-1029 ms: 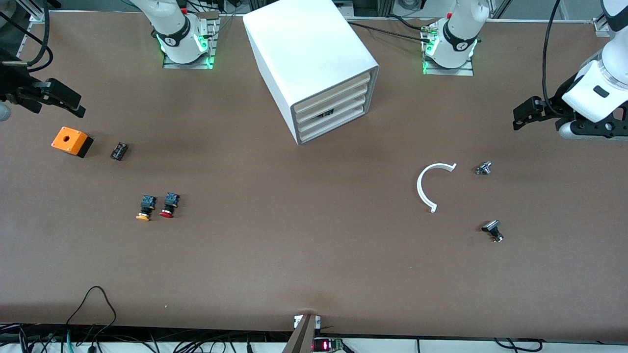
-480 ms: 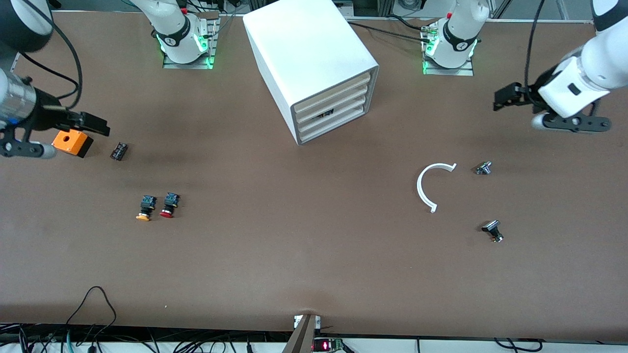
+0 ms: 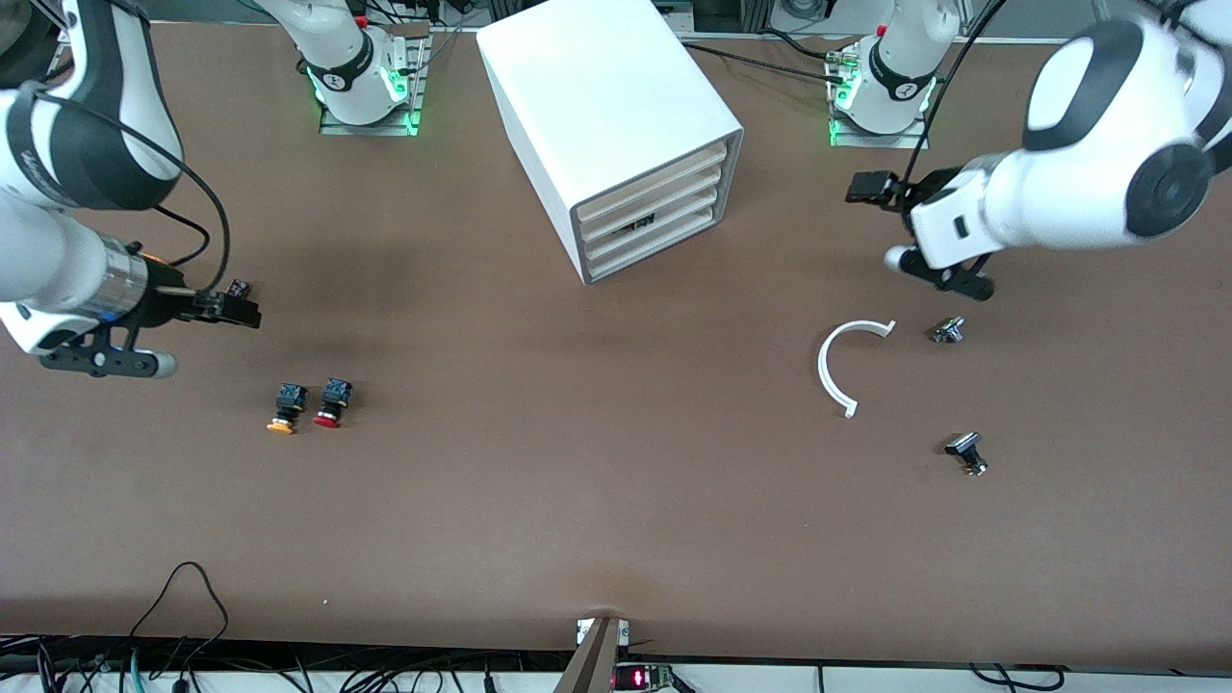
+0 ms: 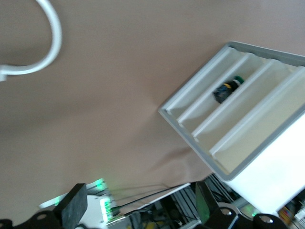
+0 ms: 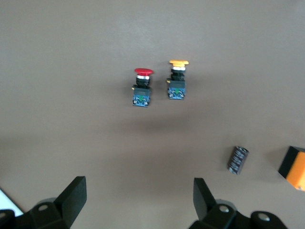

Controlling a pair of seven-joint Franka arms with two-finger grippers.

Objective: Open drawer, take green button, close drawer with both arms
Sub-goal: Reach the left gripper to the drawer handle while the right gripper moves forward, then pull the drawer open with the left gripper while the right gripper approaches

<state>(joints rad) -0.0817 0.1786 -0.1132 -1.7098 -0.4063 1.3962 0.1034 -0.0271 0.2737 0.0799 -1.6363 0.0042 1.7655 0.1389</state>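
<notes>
The left gripper [image 3: 866, 186] is hanging wide open and empty over the table [image 3: 597, 462] in the frame's upper right, beside the cabinet [image 3: 606, 106]. The right gripper [image 3: 236, 308] is hovering spread and empty at middle left. The button [image 4: 228, 88] is lying inside the drawer [image 3: 643, 225], upper centre.

From high across the bench [image 3: 616, 500] we face both bases; each wrist camera looks down, sharing the cabinet [image 3: 616, 125] [image 4: 267, 157].

button [image 4: 228, 88] in drawer [image 4: 228, 95], cabinet [image 3: 602, 106] on table [image 3: 577, 462]
</notes>
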